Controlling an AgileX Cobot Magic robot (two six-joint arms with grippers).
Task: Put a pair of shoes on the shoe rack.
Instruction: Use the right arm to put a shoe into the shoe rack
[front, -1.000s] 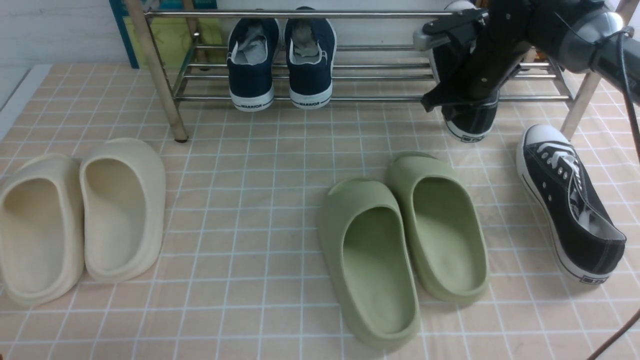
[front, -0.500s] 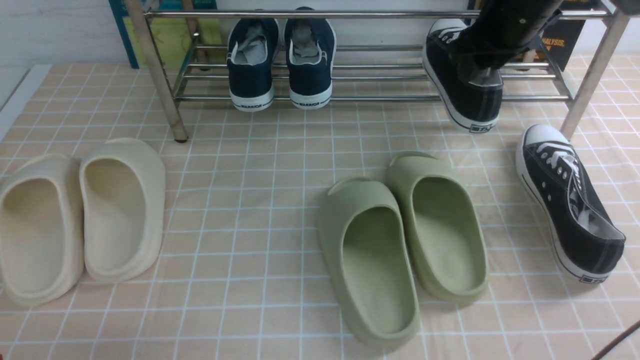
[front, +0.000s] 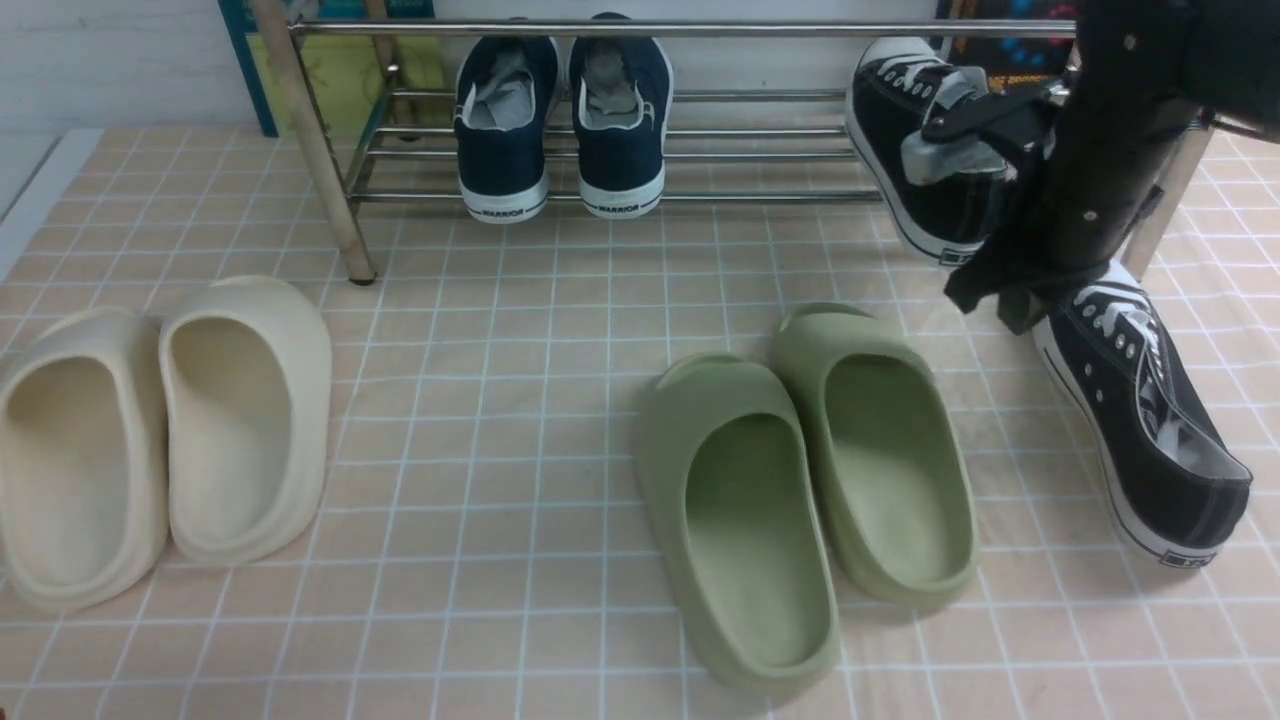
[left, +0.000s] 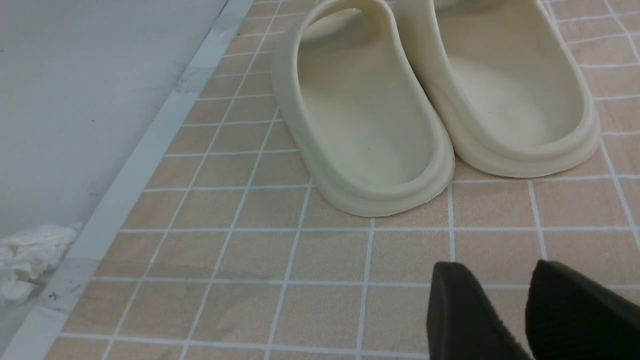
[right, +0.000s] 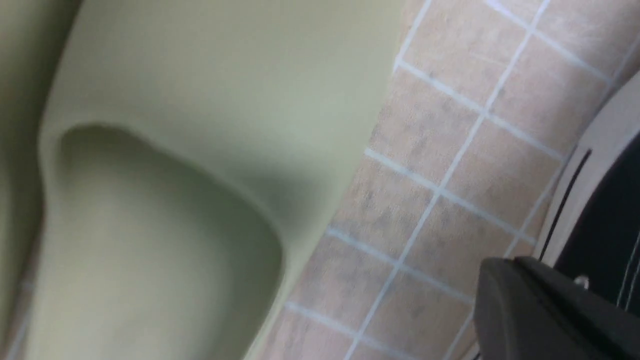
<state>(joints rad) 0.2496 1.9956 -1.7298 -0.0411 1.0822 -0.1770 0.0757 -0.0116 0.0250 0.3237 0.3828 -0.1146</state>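
Observation:
A metal shoe rack stands at the back. One black canvas sneaker rests on its lower bars at the right, with the heel hanging over the front. Its mate lies on the tiled floor at the right, and its white sole edge shows in the right wrist view. My right gripper hangs low between the two sneakers, beside the floor sneaker's toe. Its fingers are together and empty in the right wrist view. My left gripper is open and empty, just short of the cream slippers.
A navy pair sits on the rack, left of centre. Green slippers lie mid-floor, close to my right gripper. The cream slippers lie at the left. The rack's right leg stands behind my right arm.
My right gripper let go of the black sneaker on the rack. It then swung right and down toward the sneaker on the floor. The left arm has not moved.

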